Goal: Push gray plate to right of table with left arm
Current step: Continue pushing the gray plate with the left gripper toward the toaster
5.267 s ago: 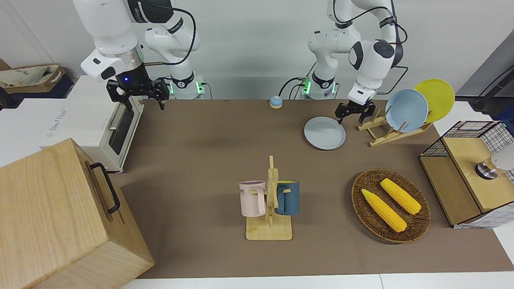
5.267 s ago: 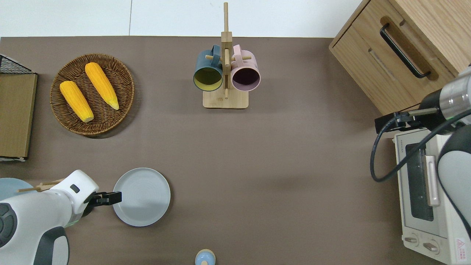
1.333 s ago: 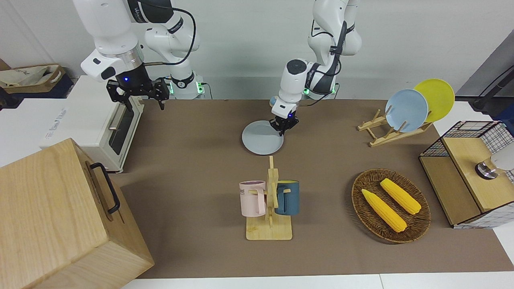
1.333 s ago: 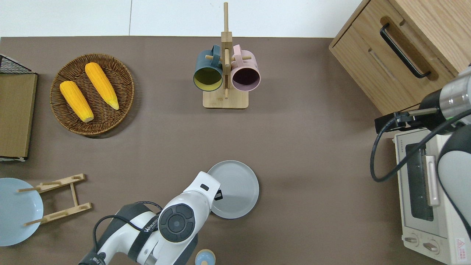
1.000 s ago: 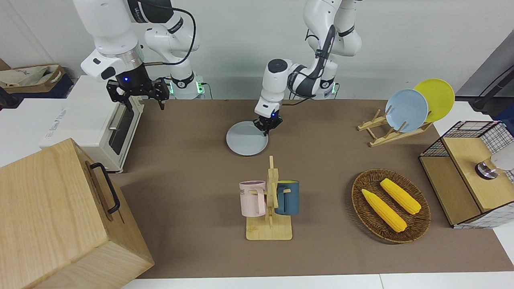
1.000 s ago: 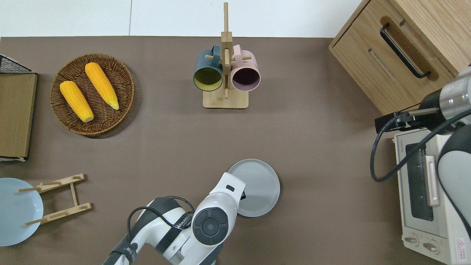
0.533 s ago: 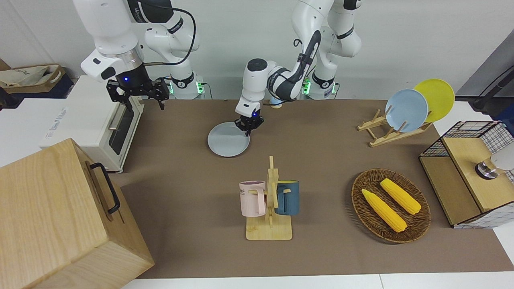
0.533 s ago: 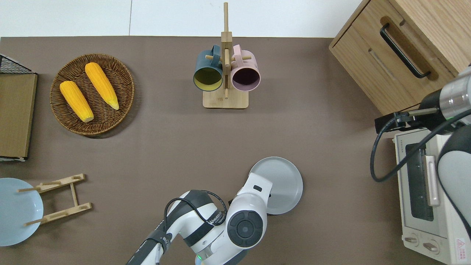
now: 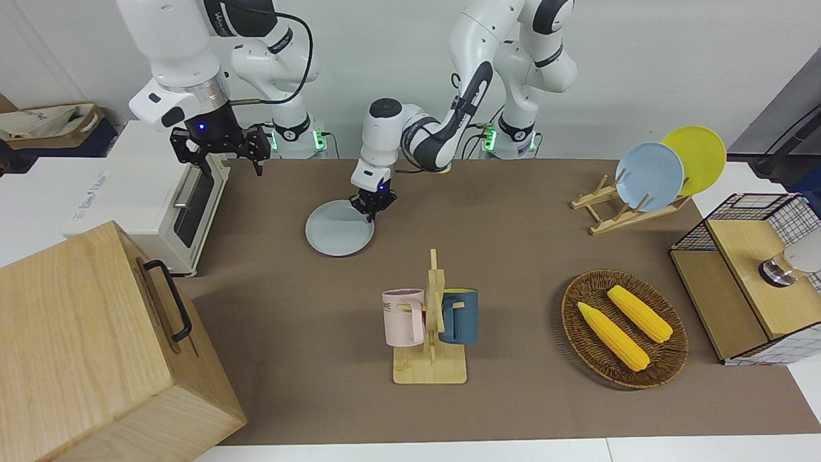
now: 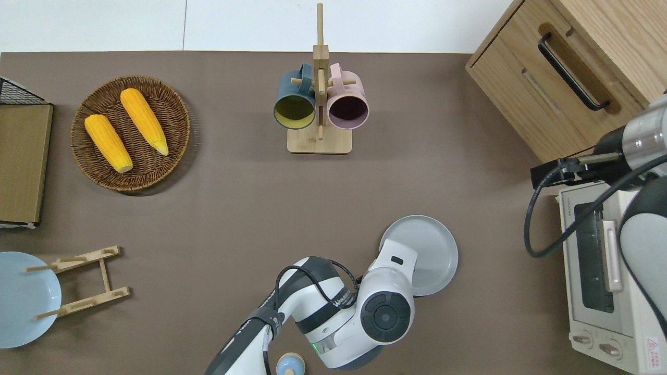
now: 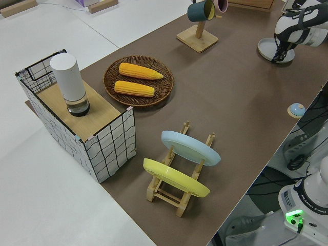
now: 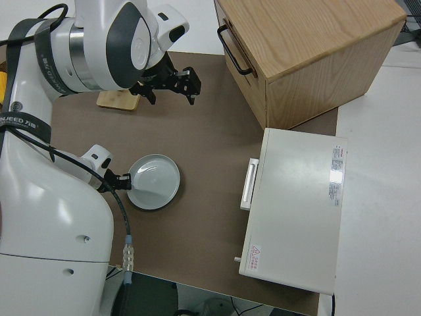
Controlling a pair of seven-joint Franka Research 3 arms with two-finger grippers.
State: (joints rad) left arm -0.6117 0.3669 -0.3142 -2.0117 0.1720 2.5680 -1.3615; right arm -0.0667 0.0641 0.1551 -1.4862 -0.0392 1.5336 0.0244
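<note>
The gray plate (image 9: 338, 236) lies flat on the brown table (image 9: 513, 398), between the mug rack and the toaster oven, toward the right arm's end. It also shows in the overhead view (image 10: 428, 249) and the right side view (image 12: 155, 182). My left gripper (image 9: 371, 208) is low at the plate's rim, on the side toward the left arm's end, and touches it (image 12: 122, 182). In the overhead view the wrist hides the gripper. My right gripper (image 9: 232, 168) is parked with its fingers apart.
A mug rack (image 9: 431, 327) with two mugs stands mid-table. A toaster oven (image 9: 160, 199) and a wooden cabinet (image 9: 96, 346) are at the right arm's end. A corn basket (image 9: 623, 327), a plate rack (image 9: 632, 208) and a wire crate (image 9: 750, 276) are at the left arm's end.
My left gripper has slid the gray plate along the table from beside the plate rack toward the right arm's end, closer to the toaster oven. The right arm has not moved.
</note>
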